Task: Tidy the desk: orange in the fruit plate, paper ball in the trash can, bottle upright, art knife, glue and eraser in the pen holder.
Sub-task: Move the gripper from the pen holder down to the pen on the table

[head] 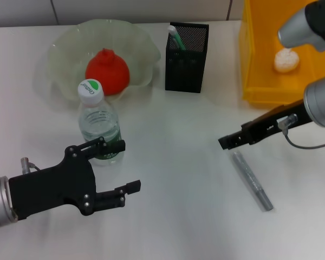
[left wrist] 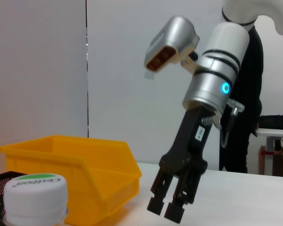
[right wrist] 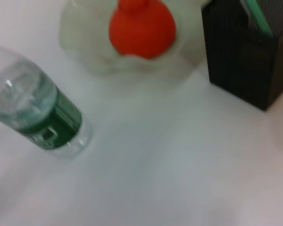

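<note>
Left pincer (head: pixel 122 167) low over the white surface (head: pixel 179 162), at the near left in the head view, fingers spread wide, nothing between them. Upper finger just in front of the bottle's green label, touching or not cannot be told.

Bottle (head: pixel 99 123) upright with white cap, just behind the left pincer; seen also in the right wrist view (right wrist: pixel 37 110) and, as cap only, in the left wrist view (left wrist: pixel 35 190).

Behind the bottle, pale green fruit plate (head: pixel 62 51) with wavy rim, and orange (head: pixel 107 70) resting inside it, near the side toward the bottle. Same pair in the right wrist view: fruit plate (right wrist: pixel 80 44), orange (right wrist: pixel 141 26).

Further right, black mesh pen holder (head: pixel 187 59) upright at the back, a green and white item inside standing against its left corner; which item, cannot be told. Pen holder also in the right wrist view (right wrist: pixel 245 56).

On the surface at the right, grey art knife (head: pixel 252 180) lying flat and slanted, just below the right pincer.

Right pincer (head: pixel 227 142) low over the surface, pointing left; in the left wrist view (left wrist: pixel 167 209) fingers close together with only a narrow gap, holding nothing.

At the far right, yellow trash can (head: pixel 260 59) with white paper ball (head: pixel 287 59) inside; trash can also in the left wrist view (left wrist: pixel 75 169).
</note>
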